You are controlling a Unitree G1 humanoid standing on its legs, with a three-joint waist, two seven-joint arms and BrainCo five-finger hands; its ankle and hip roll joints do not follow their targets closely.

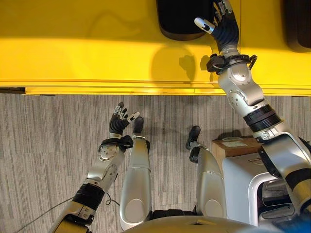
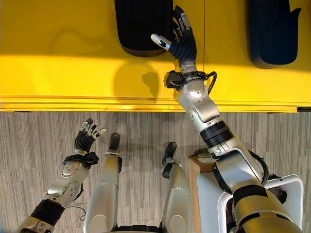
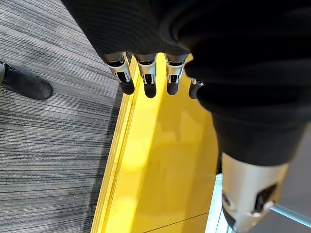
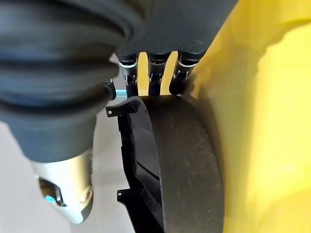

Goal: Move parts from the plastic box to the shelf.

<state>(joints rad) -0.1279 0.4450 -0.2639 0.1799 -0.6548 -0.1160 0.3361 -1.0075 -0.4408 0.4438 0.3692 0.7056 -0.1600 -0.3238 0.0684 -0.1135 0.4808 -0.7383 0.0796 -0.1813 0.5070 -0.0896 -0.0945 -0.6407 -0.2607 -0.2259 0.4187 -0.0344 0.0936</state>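
Note:
A black curved part [image 1: 182,19] lies on the yellow shelf [image 1: 73,48]. My right hand [image 1: 224,30] reaches up to that part's right edge, open, with its fingers [image 4: 155,73] straight along the rim of the black part [image 4: 184,165] and its thumb spread apart. A second black part [image 2: 269,31] lies further right on the shelf. The white plastic box [image 2: 291,183] stands at my lower right with dark parts in it. My left hand [image 1: 118,124] hangs open and holds nothing, low over the carpet in front of the shelf's edge [image 3: 165,160].
A brown cardboard box [image 1: 233,144] stands beside the plastic box. The shelf's front lip [image 1: 121,90] runs across the view above grey striped carpet [image 1: 48,145]. The left stretch of the shelf is bare yellow.

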